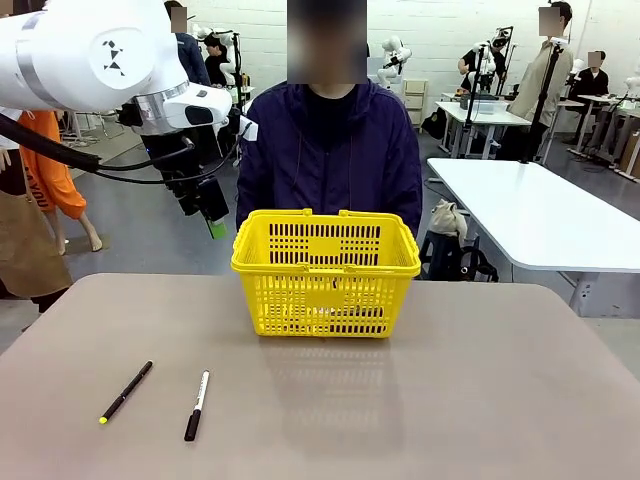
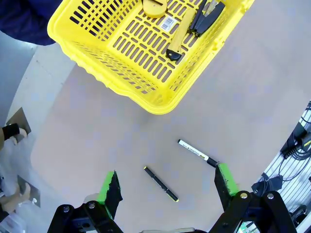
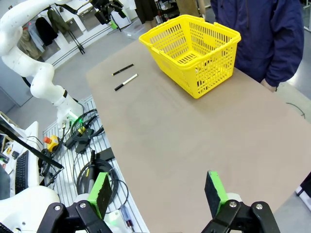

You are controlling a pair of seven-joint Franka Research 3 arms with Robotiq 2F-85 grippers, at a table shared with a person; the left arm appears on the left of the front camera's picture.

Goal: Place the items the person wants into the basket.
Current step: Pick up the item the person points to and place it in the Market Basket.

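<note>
The yellow basket [image 1: 325,270] stands at the table's far middle, in front of the person [image 1: 330,150] in the dark purple jacket. Inside the basket [image 2: 121,53] lie a round yellow tape measure [image 2: 154,7], a slim yellow-and-black utility knife [image 2: 179,38] and a black stapler [image 2: 209,17]. My left gripper [image 1: 207,212] hangs open and empty in the air, left of the basket and above its rim. From its own camera, the left gripper [image 2: 166,171] looks down on the table. My right gripper [image 3: 157,187] is open and empty, high over the table's edge, far from the basket [image 3: 194,46].
A black pen with a yellow tip [image 1: 127,390] and a white-and-black marker [image 1: 197,405] lie on the near left of the table [image 1: 450,400]. Both the pen [image 2: 161,184] and the marker [image 2: 197,153] lie below my left gripper. Cables and a control box [image 3: 73,138] sit off the table edge.
</note>
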